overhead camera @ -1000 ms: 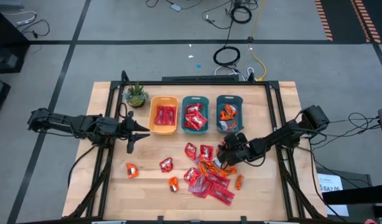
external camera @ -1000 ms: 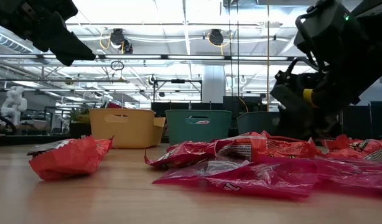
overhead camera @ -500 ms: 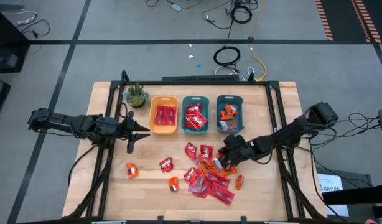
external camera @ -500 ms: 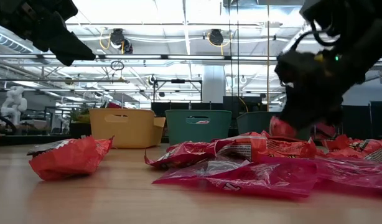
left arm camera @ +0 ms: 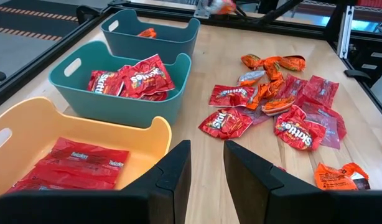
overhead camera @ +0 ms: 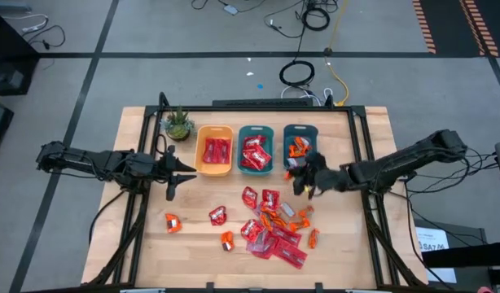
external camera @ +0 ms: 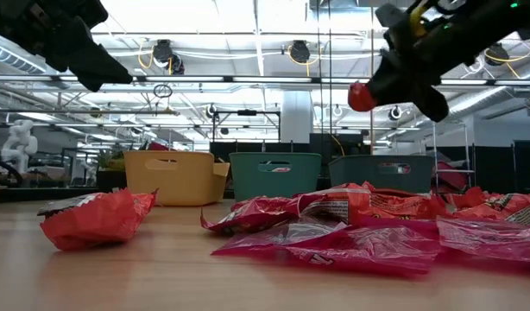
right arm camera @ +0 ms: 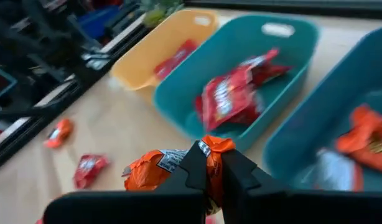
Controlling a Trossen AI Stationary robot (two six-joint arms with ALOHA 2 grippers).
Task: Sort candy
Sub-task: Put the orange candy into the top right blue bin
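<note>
The right arm reached in from the desk's right edge, low and nearly level, with its right gripper hanging just in front of the rightmost bin. Its fingers were clamped together on an orange candy, lifted clear of the desk; the low view showed the piece as a reddish blob at the fingertips, well above the bins. The left arm waited along the left edge, its left gripper pointing toward the yellow bin, fingers a little apart and holding nothing.

In the low view the left arm was cut off at the upper corner, and the pile hid the rightmost bin's base. What exactly lay in the rightmost bin beside the orange pieces was hard to make out.

Three bins stood in a row near the desk's far edge. The yellow bin held long red packets. The middle teal bin held squarish red packets. The right teal bin held orange pieces. The unsorted candy pile lay toward the desk's near edge, with a few strays closer to the near left corner.
</note>
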